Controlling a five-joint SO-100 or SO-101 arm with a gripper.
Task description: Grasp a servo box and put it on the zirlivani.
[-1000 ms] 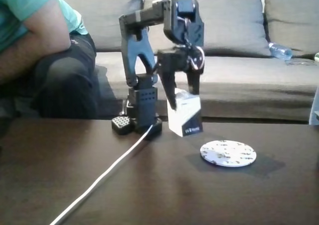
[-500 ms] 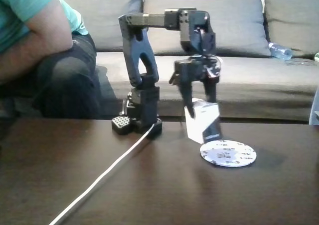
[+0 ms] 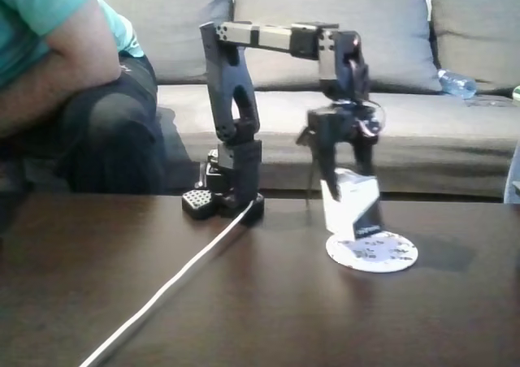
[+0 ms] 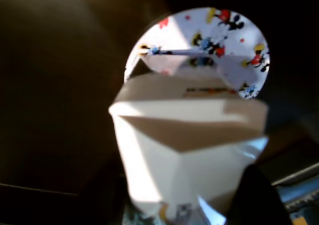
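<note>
Servo box (image 3: 351, 207), white top, black printed base, tilted, pinched by gripper (image 3: 345, 190), over speckled white zirlivani (image 3: 382, 253)

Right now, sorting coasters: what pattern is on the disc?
White disc with small colourful cartoon figures, clearest in wrist view.

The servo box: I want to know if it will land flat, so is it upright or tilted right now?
Tilted. In the fixed view the servo box leans sideways in the claw, its lower edge over the zirlivani.
</note>
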